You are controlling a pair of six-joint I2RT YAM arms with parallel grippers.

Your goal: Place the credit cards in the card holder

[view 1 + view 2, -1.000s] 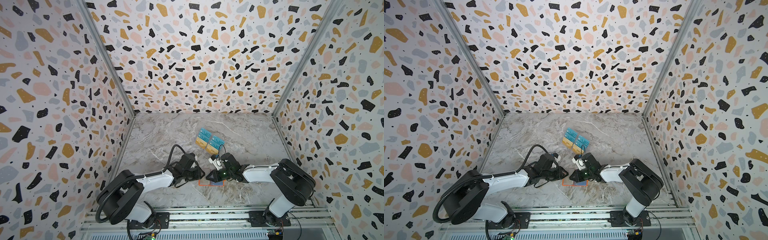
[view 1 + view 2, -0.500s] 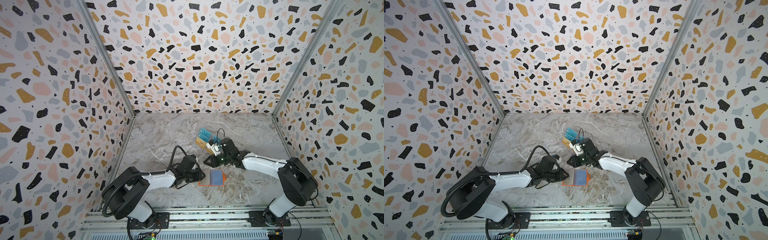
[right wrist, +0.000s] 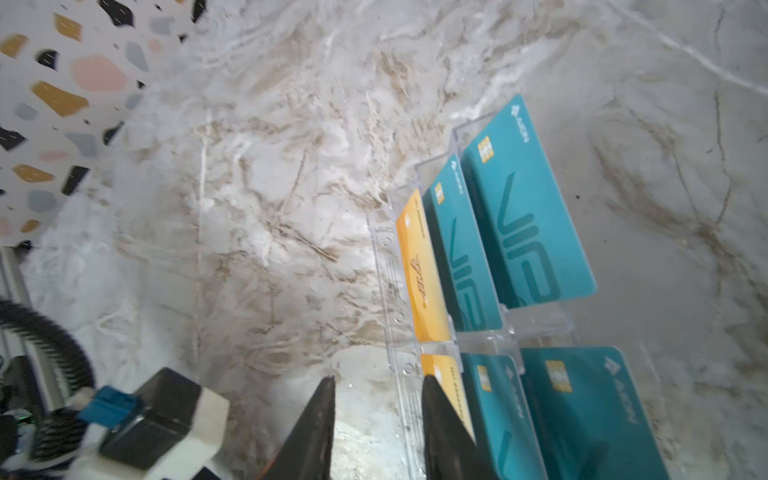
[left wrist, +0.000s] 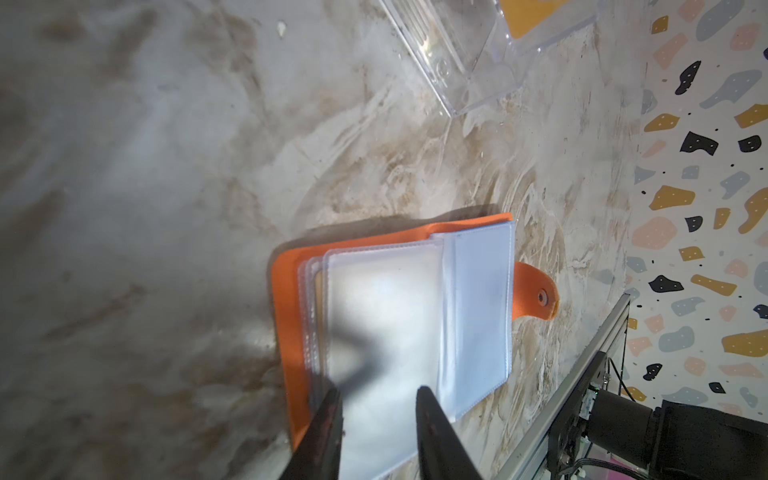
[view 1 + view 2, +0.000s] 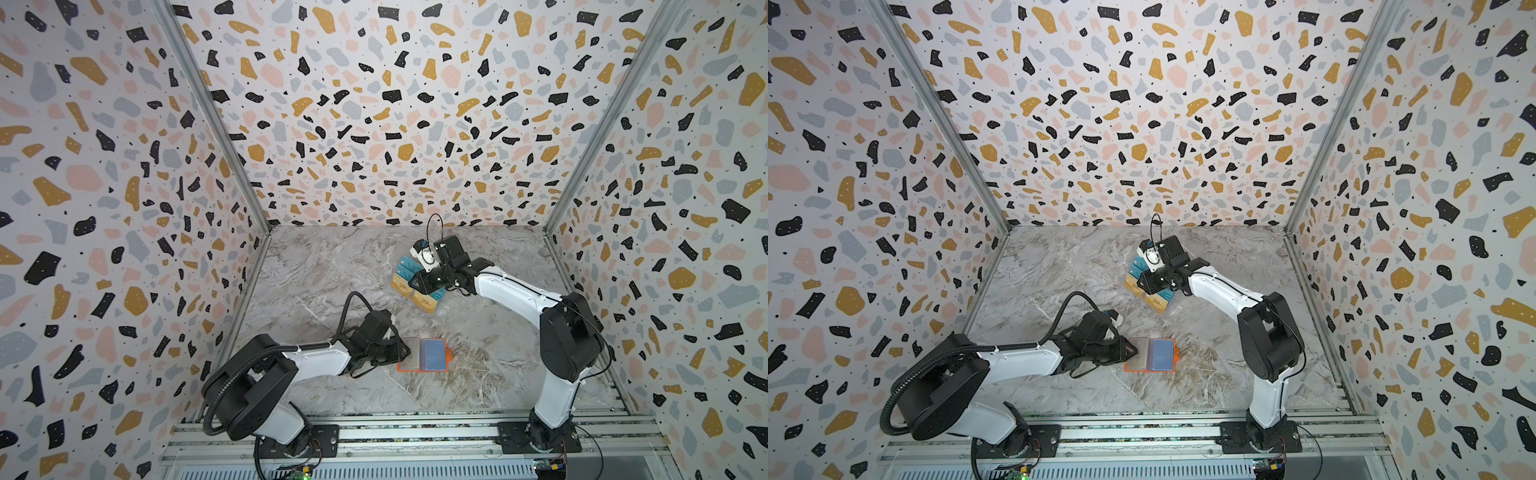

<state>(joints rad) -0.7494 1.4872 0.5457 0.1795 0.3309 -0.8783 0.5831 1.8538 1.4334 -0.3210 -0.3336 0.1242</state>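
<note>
- Left tool [image 5: 405, 353] [image 5: 1133, 352]: reaching in from 9 o'clock, low over the desk [image 5: 332, 270], tips at the 9 o'clock edge of the card holder [image 5: 432, 353] [image 5: 1160, 353].
- Left tool jaws, left wrist view [image 4: 376, 395]: set narrow but apart, nothing clamped. Clear sleeves [image 4: 395, 299] lying flat in the gap. Contact with the top sleeve: cannot tell.
- Card holder [image 4: 286, 291]: open and flat at 6 o'clock of the desk, near the front rail [image 5: 415, 419]. Orange cover underneath, sleeves fanned on top, snap tab [image 5: 449, 353] [image 4: 536, 291] pointing to 3 o'clock.
- Sleeve page on the 3 o'clock side: bluish in both top views. Card inside or not: cannot tell.
- Right tool [image 5: 411, 284] [image 5: 1139, 282]: extended from 3 o'clock across the acrylic stand [image 3: 384, 266] [image 4: 469, 62], tips toward its 9 o'clock side.
- Right tool jaws, right wrist view [image 3: 376, 384]: narrow gap, bare desk showing through, nothing held. One finger [image 3: 440, 432] in front of the stand's front tier.
- Credit cards [image 5: 424, 301] [image 5: 1156, 305]: six, all seated in the stand, at 12 o'clock of the card holder and well apart from it.
- Card layout: two columns, three tiers. Gold cards [image 3: 422, 274] in the front tier, teal cards [image 3: 532, 216] marked "VIP" in the two tiers behind, all leaning back.
</note>
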